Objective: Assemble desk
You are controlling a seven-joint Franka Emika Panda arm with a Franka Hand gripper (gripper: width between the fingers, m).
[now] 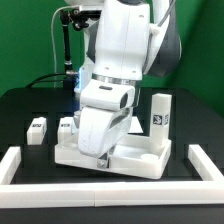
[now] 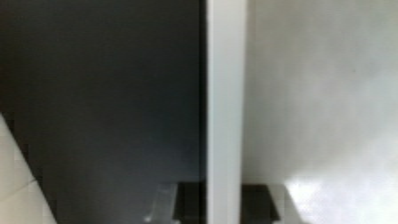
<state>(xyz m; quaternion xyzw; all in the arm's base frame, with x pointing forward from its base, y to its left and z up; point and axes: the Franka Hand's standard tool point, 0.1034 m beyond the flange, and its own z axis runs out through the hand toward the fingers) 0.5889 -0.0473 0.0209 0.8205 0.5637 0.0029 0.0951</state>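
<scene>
The white desk tabletop panel [image 1: 135, 160] lies flat on the black table, near the front. My gripper [image 1: 100, 157] is down on the middle of its front rim. In the wrist view the panel's raised rim [image 2: 226, 90] runs straight between my two dark fingers [image 2: 192, 203], which sit tight against it on both sides, so the gripper [image 2: 226, 198] is shut on the rim. One tagged leg block [image 1: 160, 113] stands upright at the panel's right end. Two leg blocks [image 1: 38, 128] [image 1: 68, 127] lie to the exterior view's left. A fourth leg is not in view.
The low white border wall [image 1: 20, 165] runs along the front and both sides of the table. A black camera stand [image 1: 66, 40] with cables rises at the back left. The arm's body hides the panel's middle.
</scene>
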